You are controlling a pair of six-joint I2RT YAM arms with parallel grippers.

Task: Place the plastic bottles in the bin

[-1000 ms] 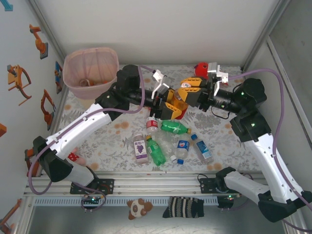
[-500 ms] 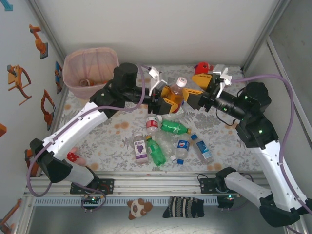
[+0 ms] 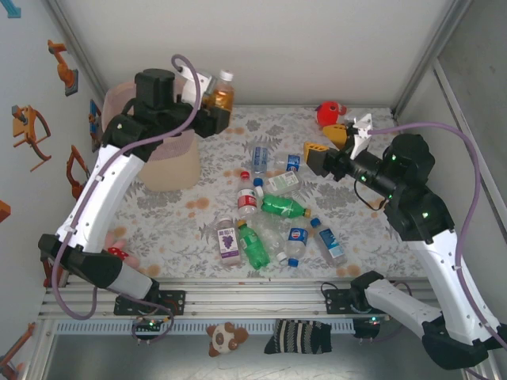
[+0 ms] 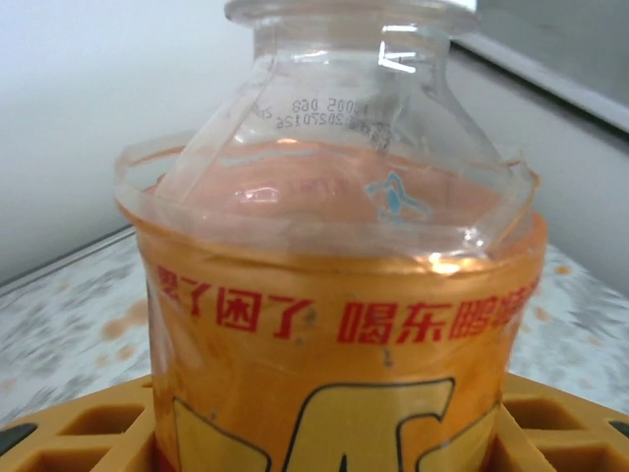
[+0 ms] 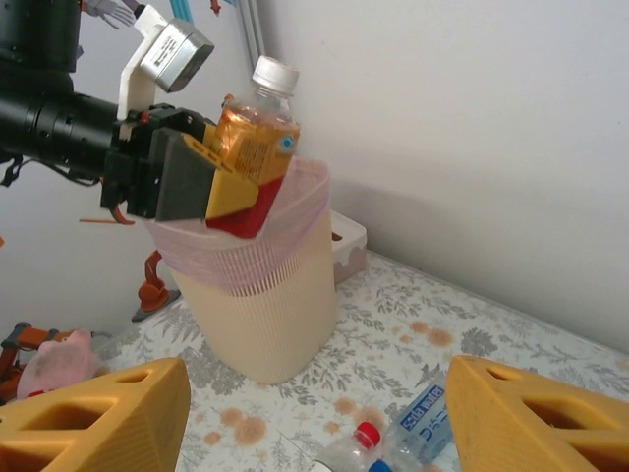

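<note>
The left claw (image 5: 236,182) is clenched on an orange bottle (image 5: 257,123). Its yellow fingers (image 4: 84,433) press either side of the label low on the body, so the white cap and clear shoulder stand free above. The bottle is nearly upright, raised level with the bin's (image 5: 280,315) pink rim, right at the edge that faces the pile (whether it sits fully over the opening cannot be told). That height probably serves to clear the mesh wall, so the bottle can drop inside once let go. This looks like a carry just short of release.

The right claw (image 3: 329,144) is released and empty, jaws spread. It points toward the bin but is well apart from it, likely standing clear of the left arm's path. Between it and the bin, on the flowered worktop (image 3: 380,229), several more bottles (image 3: 273,214) lie on their sides in a loose heap, none touching the bin. A red fish toy (image 3: 328,111) sits beyond the right claw, farther from the bin (it is not for binning).
</note>
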